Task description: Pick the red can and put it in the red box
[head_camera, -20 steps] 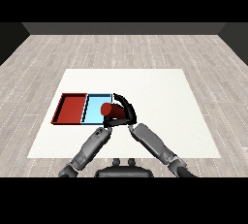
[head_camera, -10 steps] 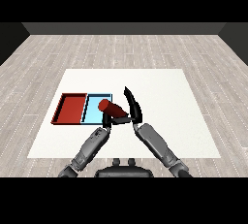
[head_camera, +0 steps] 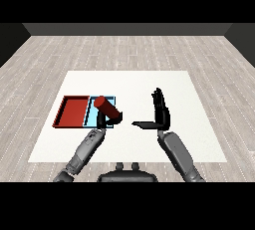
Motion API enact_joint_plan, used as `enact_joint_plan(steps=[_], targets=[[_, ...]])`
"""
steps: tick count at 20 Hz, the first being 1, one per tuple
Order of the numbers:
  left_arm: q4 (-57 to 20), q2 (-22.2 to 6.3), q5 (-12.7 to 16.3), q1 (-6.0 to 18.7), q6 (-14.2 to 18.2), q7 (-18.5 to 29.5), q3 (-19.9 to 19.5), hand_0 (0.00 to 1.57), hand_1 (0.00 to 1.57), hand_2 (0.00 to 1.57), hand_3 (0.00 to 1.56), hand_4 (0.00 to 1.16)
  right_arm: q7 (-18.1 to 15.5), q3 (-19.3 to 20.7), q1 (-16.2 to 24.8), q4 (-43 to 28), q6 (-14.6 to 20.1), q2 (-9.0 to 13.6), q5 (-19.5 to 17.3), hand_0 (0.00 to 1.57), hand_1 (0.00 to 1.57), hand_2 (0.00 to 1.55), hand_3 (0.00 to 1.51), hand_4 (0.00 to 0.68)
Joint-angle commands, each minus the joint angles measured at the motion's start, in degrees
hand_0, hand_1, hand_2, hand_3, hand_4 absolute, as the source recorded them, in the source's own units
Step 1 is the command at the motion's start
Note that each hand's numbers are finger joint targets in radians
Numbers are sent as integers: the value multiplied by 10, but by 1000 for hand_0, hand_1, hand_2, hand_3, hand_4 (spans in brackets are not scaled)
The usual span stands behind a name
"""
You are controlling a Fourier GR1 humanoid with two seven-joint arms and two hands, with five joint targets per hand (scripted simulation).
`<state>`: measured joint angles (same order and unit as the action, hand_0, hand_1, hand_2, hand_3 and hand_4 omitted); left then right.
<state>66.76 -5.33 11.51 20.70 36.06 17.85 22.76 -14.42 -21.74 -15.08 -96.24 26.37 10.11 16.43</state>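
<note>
The red can (head_camera: 106, 107) lies tilted above the light blue tray (head_camera: 92, 113), its top end pointing to the far left. My left hand (head_camera: 102, 120) is under its near end, with fingers curled round it. The red tray (head_camera: 73, 112) lies just left of the blue one, with nothing in it. My right hand (head_camera: 162, 113) stands open to the right of the can and apart from it, fingers straight up and thumb pointing left. The can and my left hand hide most of the blue tray.
Both trays lie side by side at the left of the white table (head_camera: 189, 89). Grey wood floor surrounds the table.
My right hand has let go of the can and drawn away to the right, opening flat. The can stays in my left hand over the blue tray, now tilted further over.
</note>
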Motion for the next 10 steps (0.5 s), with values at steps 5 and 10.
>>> enact_joint_plan(steps=[5,10], targets=[[27,-154,-14,-15,-39,-36,-67,1571,1571,1571,1473,1112,-58,61,163,-30,-33,65,20,0,0,0,0,0],[-17,-207,-15,-25,-45,-51,-122,1571,1571,1555,1462,1091,-41,87,156,-15,-47,79,20,0,0,0,0,0]])
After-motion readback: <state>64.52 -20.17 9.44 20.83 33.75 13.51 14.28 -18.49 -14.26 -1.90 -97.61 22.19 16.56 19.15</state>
